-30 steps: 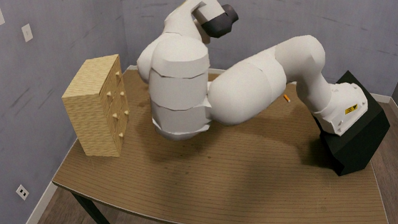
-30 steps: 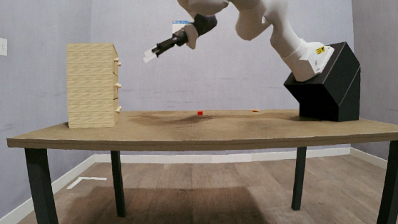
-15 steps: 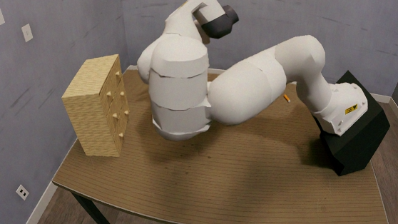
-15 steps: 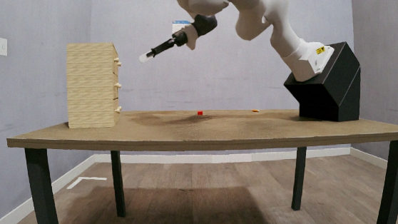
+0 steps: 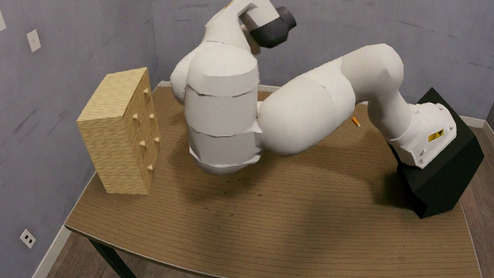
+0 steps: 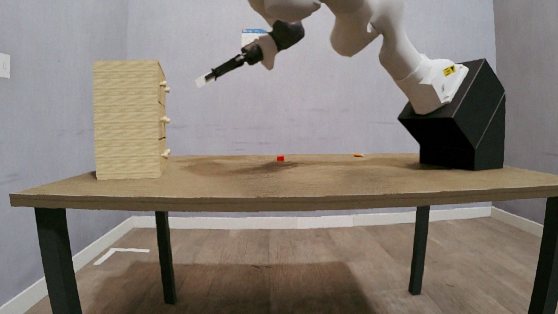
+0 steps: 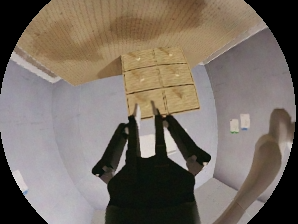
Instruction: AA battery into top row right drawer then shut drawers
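Soft, even light on the bench (image 5: 283, 212) (image 6: 320, 187) (image 7: 100, 30) now, with smudgy shadows spreading across its middle and a darker patch by the black pedestal (image 5: 447, 181) (image 6: 487, 125). Fine grain breaks up along the near edge. And the wrist view bows heavily, its round picture cut off by black corners!

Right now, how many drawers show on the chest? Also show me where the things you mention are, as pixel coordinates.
6 drawers (image 5: 138, 133) (image 6: 162, 106) (image 7: 172, 76), all in the chest's (image 5: 112, 97) (image 6: 127, 120) (image 7: 161, 82) front: one left and one right in the top, middle and bottom rows.

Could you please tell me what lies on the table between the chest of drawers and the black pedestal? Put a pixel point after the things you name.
A small red block (image 6: 280, 158) and, nearer the pedestal (image 5: 470, 152) (image 6: 492, 145), a small orange cylinder (image 5: 356, 121) (image 6: 358, 155); the exterior view shows both.
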